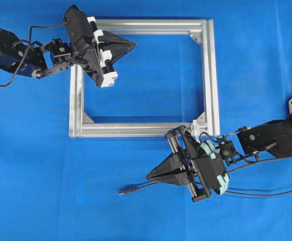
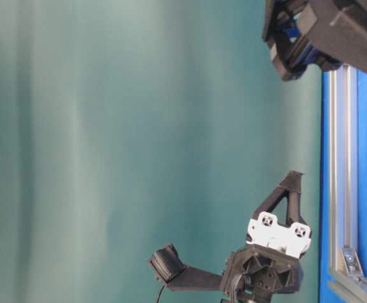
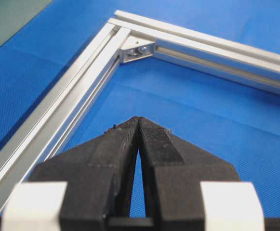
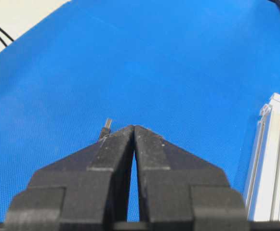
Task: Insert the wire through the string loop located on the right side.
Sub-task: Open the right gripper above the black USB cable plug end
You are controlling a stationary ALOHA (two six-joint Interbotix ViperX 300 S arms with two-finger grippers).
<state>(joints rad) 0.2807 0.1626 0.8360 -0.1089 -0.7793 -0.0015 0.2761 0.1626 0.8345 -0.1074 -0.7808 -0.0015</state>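
The task has not started yet: the wire [image 1: 151,186] lies free on the blue desk [image 1: 146,65], its plug tip just in front of the right pincer [image 1: 150,176]. That pincer is pressed together and pinches nothing. The left pincer [image 1: 131,45], also pressed together and empty, hovers inside the aluminium frame [image 1: 213,75], and the string loop [image 1: 196,125] sits at the frame's lower right corner, so picking up and threading both remain.

Blue cloth [image 1: 135,216] spread flat over the whole work surface, finely woven, evenly lit, faint soft shadows. Plain pale green backdrop [image 2: 126,126] behind, smooth and blurred. Strip of off-white surface [image 4: 14,21] past the cloth's far left edge, ahead of the tool.
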